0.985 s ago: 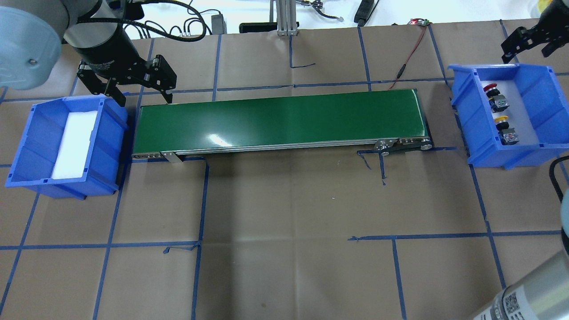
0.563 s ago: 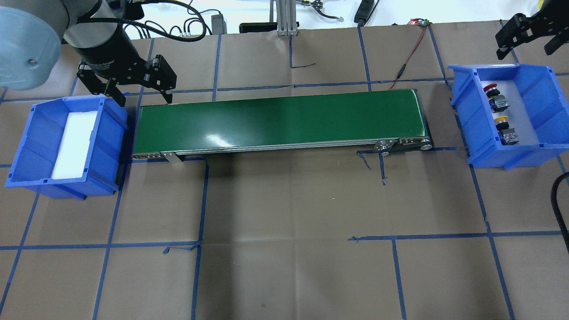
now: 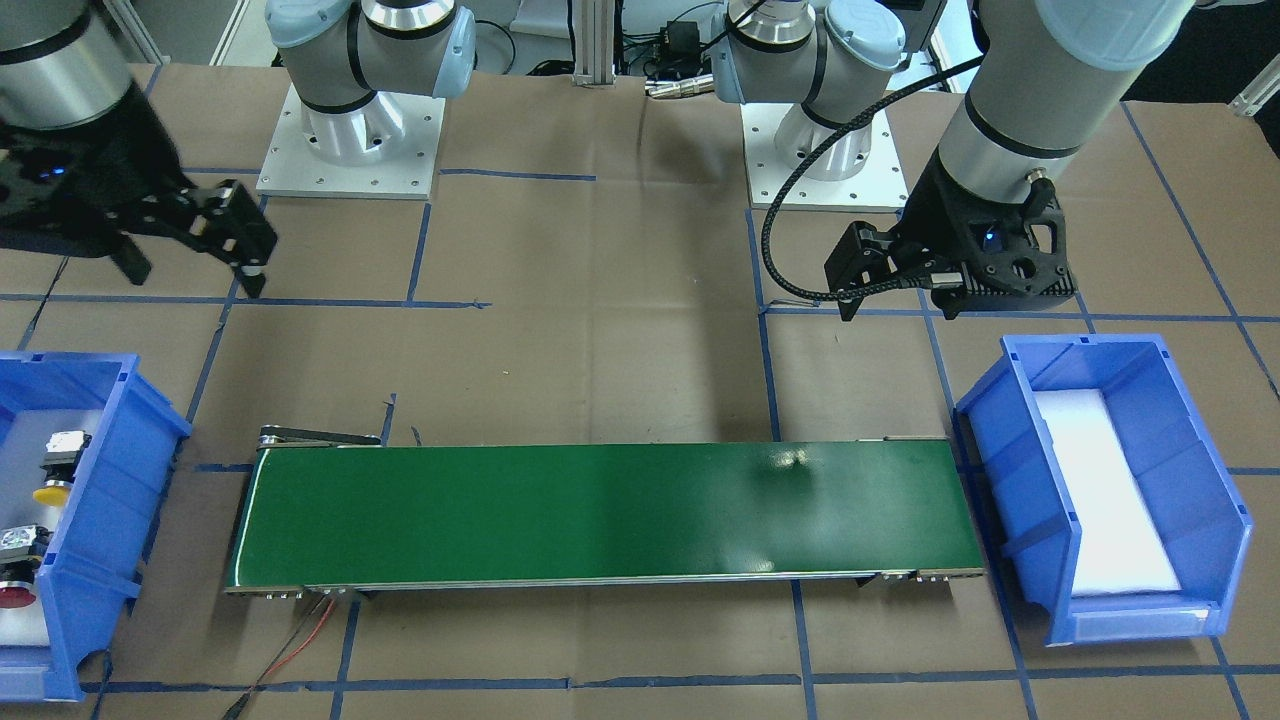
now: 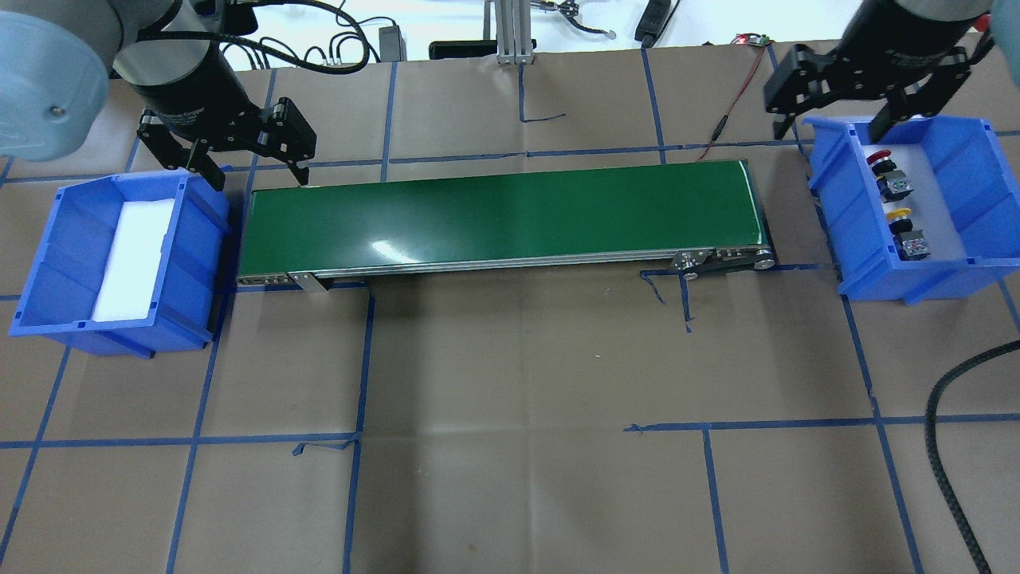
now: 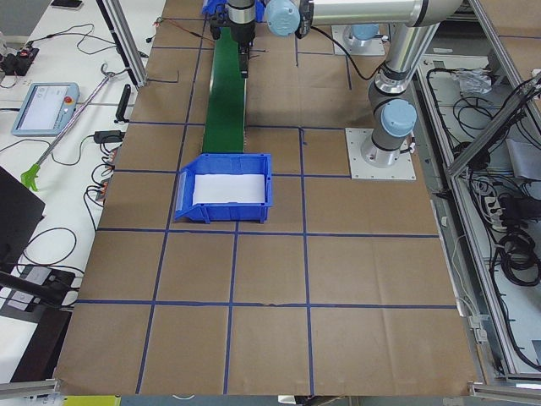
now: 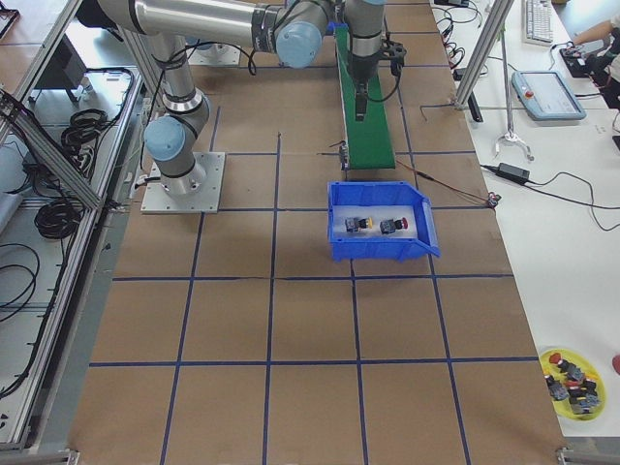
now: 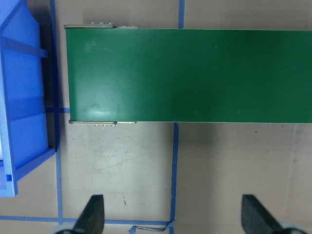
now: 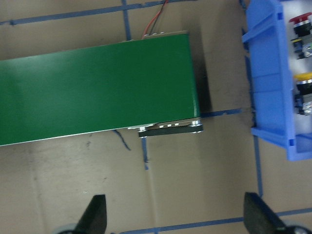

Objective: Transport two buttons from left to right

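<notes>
Tabletop: buttons in bin, seemingly near right jaws.

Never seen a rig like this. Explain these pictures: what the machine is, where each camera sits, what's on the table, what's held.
This is a robot with two arms at a paper-covered table; each arm ends in a two-finger tool. One picture looks down from behind the robot, one faces it from across the table, two look along the table from its ends, and two come from cameras on the wrists. A green conveyor belt lies between two blue bins. The left bin shows a white pad. The right bin holds the red button and the yellow button, apart from each other. The left tool hangs near the belt's left end, the right tool near its right end. Both are open and hold nothing.
</notes>
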Controlling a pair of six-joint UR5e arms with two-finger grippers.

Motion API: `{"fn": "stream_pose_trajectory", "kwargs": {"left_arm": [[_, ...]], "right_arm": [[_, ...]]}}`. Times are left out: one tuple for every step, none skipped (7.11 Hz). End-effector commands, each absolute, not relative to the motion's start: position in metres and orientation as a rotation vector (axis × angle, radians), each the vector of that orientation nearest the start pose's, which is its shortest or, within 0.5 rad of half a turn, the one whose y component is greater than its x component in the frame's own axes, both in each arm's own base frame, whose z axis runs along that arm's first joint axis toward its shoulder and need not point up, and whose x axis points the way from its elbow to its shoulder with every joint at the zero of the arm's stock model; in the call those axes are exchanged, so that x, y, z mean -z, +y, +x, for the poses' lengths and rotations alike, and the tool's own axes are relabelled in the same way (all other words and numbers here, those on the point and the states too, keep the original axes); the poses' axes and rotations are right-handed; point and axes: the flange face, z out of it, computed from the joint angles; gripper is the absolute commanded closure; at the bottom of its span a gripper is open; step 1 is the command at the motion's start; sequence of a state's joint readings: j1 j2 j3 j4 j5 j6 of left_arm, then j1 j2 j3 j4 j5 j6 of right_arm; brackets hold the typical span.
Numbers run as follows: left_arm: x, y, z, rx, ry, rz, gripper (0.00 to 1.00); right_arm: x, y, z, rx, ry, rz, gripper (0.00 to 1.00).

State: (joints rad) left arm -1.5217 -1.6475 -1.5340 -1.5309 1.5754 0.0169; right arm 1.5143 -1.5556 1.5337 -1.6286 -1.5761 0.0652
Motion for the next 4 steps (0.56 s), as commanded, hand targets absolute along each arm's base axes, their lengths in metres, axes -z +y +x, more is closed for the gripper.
{"fn": "stream_pose_trajectory", "kwargs": {"left_arm": [[-0.472, -0.530, -0.107, 0.002, 3.137, -0.051, 0.00], [-0.471, -0.530, -0.107, 0.000, 3.137, -0.051, 0.00], [-0.471, -0.530, -0.107, 0.000, 3.137, -0.051, 0.00], [-0.471, -0.530, -0.107, 0.000, 3.137, -0.051, 0.00]], "right_arm": [[-0.500, -0.495, 0.167, 0.115, 3.158, 0.189, 0.00], [-0.500, -0.493, 0.165, 0.113, 3.168, 0.190, 0.00], [-0.493, -0.488, 0.164, 0.092, 3.172, 0.189, 0.00], [-0.488, -0.481, 0.162, 0.079, 3.173, 0.196, 0.00]]}}
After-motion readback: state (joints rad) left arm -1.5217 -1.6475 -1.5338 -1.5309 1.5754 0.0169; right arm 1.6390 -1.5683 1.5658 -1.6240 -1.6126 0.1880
